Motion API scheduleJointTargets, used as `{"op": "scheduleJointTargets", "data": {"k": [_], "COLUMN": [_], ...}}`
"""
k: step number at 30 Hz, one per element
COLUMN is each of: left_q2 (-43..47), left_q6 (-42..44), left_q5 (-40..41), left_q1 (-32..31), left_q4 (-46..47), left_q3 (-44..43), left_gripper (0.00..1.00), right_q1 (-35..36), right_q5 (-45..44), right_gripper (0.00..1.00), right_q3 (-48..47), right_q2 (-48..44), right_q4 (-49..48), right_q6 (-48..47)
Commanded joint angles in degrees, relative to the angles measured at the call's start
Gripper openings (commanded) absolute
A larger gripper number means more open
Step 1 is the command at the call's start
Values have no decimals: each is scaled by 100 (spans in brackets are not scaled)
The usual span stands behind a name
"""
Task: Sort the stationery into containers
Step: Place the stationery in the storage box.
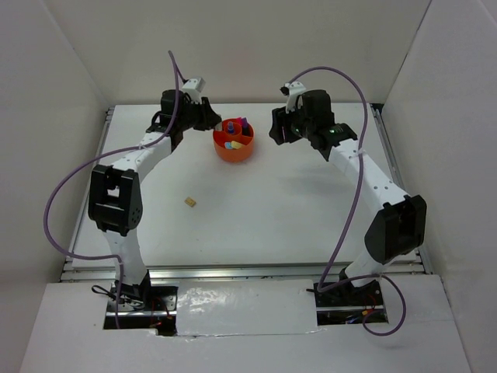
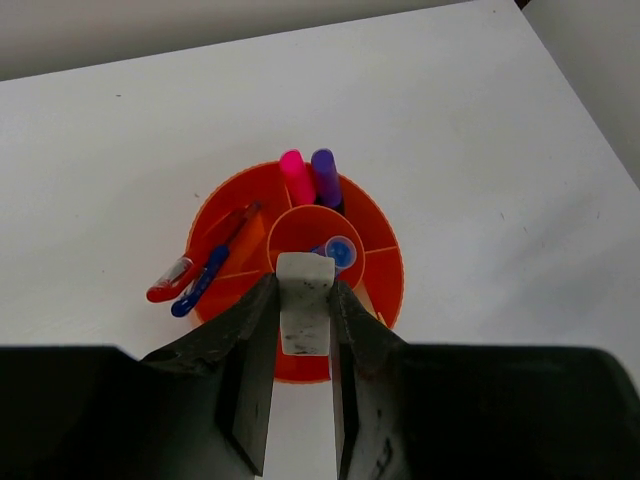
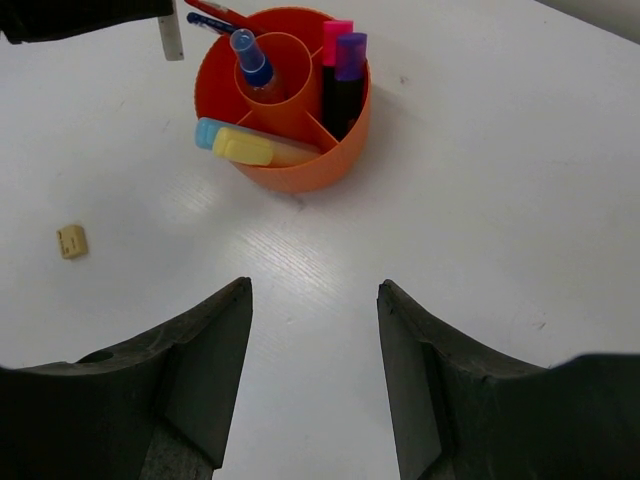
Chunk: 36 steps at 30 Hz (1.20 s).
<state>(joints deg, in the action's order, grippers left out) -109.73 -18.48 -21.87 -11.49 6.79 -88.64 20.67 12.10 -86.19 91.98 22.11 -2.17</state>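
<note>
My left gripper [image 2: 304, 288] is shut on a white, smudged eraser [image 2: 304, 310] and hangs over the left rim of the round orange pot [image 2: 388, 275]. The pot holds a pink highlighter [image 2: 296, 178], a purple marker [image 2: 326, 176], a red pen [image 2: 172, 283], a blue pen [image 2: 200, 287] and a blue-capped bottle [image 2: 340, 251] in its central tube. From the right wrist view a yellow stick [image 3: 250, 148] and a blue strip [image 3: 205, 132] lie in the pot [image 3: 305, 176] too. My right gripper [image 3: 315, 287] stands open and empty, short of the pot and to its right [image 1: 277, 128].
A small tan eraser [image 1: 189, 202] lies alone on the white table, front-left of the pot [image 1: 221, 151], also seen from the right wrist [image 3: 72, 241]. White walls close in the table on the left, back and right.
</note>
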Motion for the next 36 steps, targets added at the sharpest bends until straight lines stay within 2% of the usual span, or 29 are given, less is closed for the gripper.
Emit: {"op": "scheduleJointTargets", "data": {"k": [1,14,23,26,29,34,36], "left_q2": [-21,-303,-408,-461,-523,-505,-505], "left_q6": [-182,-244,-297,-297,-314,-305,-314], "left_q5": [173,367,376,394,420,420,403], "left_q1": [-64,-170,-161,-170,-161,-152,-161], "left_q4": [858,763,701,623,552,526,499], "left_q3": [-58,66,137,101,40,49,40], "left_gripper": [0,0,3,12,25,30,36], "right_q1": [-97,-203,-238,-247,-238,-238,-238], "right_q5": [152,328,363,390,416,434,434], "right_gripper": [60,61,61,62,62,63,64], "right_q3": [76,41,6,-3,-29,-47,-47], "right_q2": [-339,-278,-216,-199,-163,-172,-198], "right_q4": [-154,-119,-101,-93,-66,-58,-58], "right_q6": [112,121,86,94,103,103,112]}}
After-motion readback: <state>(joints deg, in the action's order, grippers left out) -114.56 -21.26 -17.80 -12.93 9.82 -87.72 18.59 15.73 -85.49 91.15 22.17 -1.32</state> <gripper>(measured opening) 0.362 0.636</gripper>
